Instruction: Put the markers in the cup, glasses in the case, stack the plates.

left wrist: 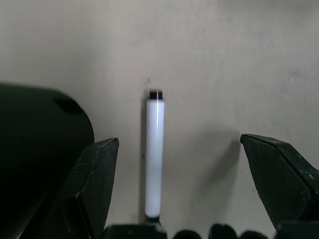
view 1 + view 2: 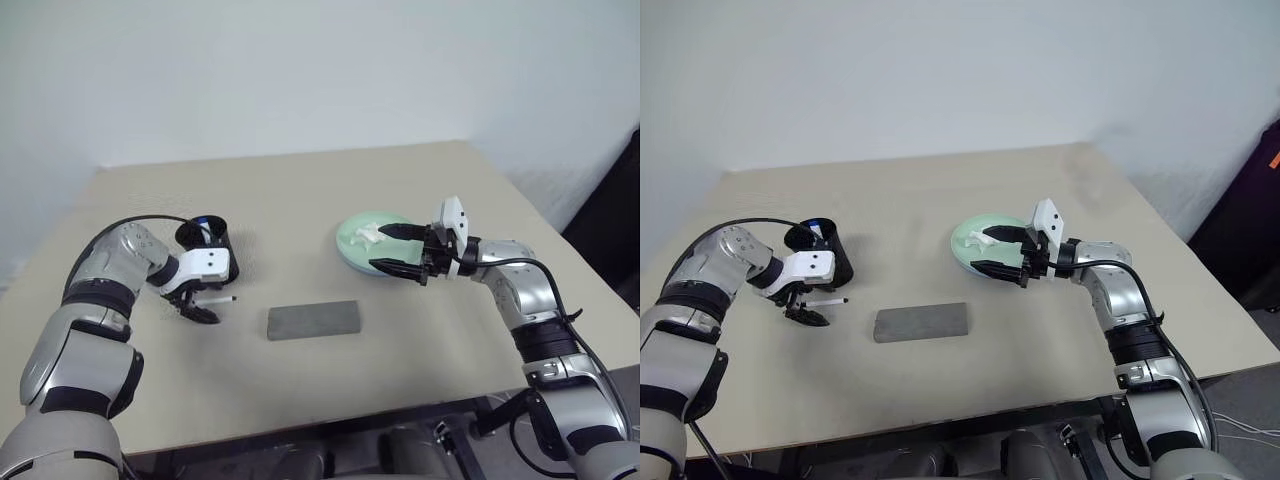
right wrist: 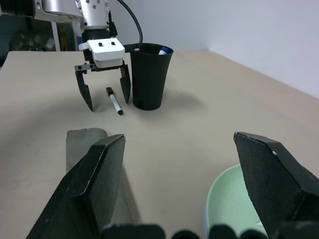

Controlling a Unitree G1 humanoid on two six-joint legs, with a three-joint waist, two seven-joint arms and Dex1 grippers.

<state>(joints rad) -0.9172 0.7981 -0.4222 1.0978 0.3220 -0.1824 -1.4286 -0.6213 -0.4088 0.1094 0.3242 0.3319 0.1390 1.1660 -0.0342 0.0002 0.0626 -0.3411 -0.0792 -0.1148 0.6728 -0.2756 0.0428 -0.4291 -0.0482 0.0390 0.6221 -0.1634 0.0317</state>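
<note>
This looks like a robot test room or lab rather than a home or shop. A plain beige worktop (image 2: 330, 190) stands against bare, pale walls (image 2: 300, 70) with no pictures, shelves or windows on them. The few things laid out are spread well apart like test props: a black cup (image 2: 210, 245), a white marker (image 1: 154, 159), a flat grey case (image 2: 313, 320) and a mint green plate (image 2: 362, 245). Loose black cables (image 2: 135, 222) run along the arms. In the right wrist view, dark racks or equipment (image 3: 30, 35) stand behind the far end of the worktop, too dim to name.
</note>
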